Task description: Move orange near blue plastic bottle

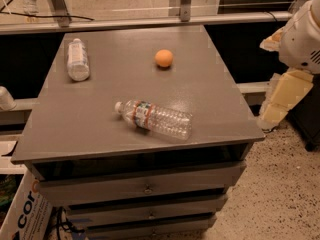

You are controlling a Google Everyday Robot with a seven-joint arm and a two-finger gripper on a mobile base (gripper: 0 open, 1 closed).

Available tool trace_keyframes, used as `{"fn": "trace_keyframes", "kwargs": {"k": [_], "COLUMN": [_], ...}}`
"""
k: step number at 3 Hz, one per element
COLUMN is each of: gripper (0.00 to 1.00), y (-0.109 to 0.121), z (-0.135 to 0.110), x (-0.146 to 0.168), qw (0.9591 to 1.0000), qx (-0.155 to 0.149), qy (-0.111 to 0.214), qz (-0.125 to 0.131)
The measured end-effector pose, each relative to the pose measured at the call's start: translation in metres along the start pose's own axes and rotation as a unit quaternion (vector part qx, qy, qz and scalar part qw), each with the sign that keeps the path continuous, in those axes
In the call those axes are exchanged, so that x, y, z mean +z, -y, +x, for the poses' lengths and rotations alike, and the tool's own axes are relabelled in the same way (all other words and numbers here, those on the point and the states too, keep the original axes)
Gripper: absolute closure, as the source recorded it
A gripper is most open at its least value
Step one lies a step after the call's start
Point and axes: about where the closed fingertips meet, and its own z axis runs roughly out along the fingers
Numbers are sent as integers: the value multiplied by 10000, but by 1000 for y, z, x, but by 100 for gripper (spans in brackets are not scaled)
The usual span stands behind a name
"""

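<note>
The orange (164, 58) sat untouched on the surface (210, 96), well apart from the blue plastic bottle (78, 60), and what seemed the pincer (281, 100) hung off right, open or closed I couldn't tell, so reaching the orange should come first.

A clear ribbed bottle (156, 119) with a red-and-blue label band lies on its side near the front of the gray table (220, 104), cap pointing left. Below the tabletop are stacked drawers (145, 188) with small knobs. A cardboard box (21, 218) lettered "cor" stands at lower left, and speckled floor (282, 194) shows at right.
</note>
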Motion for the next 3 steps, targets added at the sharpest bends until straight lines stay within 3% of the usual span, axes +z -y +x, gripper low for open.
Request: {"fn": "trace_keyframes", "kwargs": {"k": [1, 2, 3], "gripper": [0, 0, 0], "y": [21, 51, 83], "z": [-14, -35, -63], "x": [28, 49, 62], "qw": [9992, 9959, 9899], "qx": [45, 44, 13], "qy": [370, 824, 1301], "qz": [147, 376, 557]}}
